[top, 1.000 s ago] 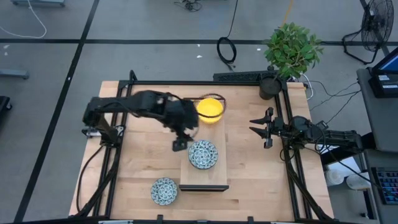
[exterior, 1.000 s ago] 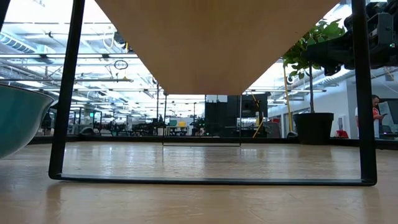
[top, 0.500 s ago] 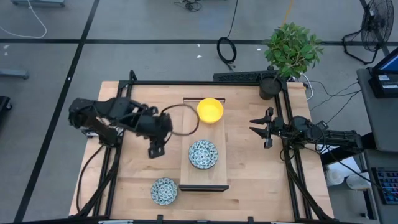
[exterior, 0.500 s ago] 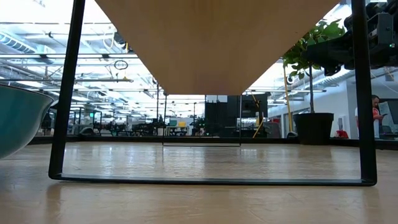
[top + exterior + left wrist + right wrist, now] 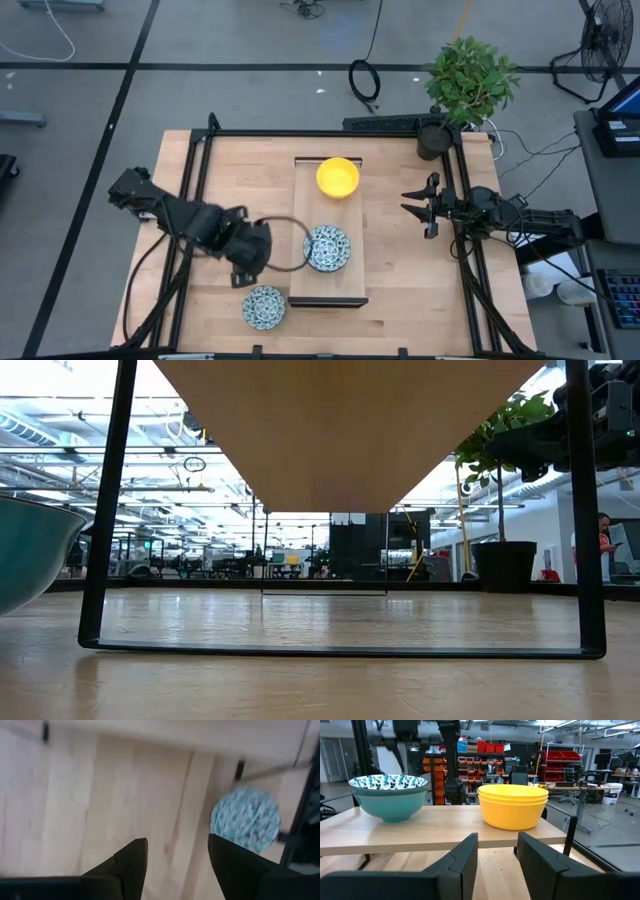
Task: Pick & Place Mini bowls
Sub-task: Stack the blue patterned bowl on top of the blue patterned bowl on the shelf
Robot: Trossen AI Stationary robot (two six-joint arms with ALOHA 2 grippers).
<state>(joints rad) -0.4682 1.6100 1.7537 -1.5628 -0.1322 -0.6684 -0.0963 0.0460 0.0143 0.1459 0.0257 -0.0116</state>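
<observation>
A stack of yellow mini bowls (image 5: 338, 177) (image 5: 512, 805) stands on the far end of the long wooden tray (image 5: 300, 285). Patterned bowls (image 5: 327, 248) (image 5: 388, 795), teal outside, are nested at the tray's middle. One more patterned bowl (image 5: 264, 306) (image 5: 245, 820) rests on the table by the tray's near left corner. My left gripper (image 5: 243, 275) (image 5: 177, 855) is open, above bare table just left of the tray and beyond that lone bowl. My right gripper (image 5: 415, 206) (image 5: 497, 852) is open, right of the tray, pointing at it.
The tray stands raised on black wire legs (image 5: 100, 560), with its underside (image 5: 350, 430) overhead in the low view. A potted plant (image 5: 465, 85) sits at the table's far right corner. A black frame (image 5: 205, 160) borders the table. Bare wood lies left and right of the tray.
My left gripper has swung away from the yellow bowls at the tray's far end, first toward the table's left, then toward the near edge, ending beside the tray's left side near the lone patterned bowl. The bowls and my right arm have stayed put.
</observation>
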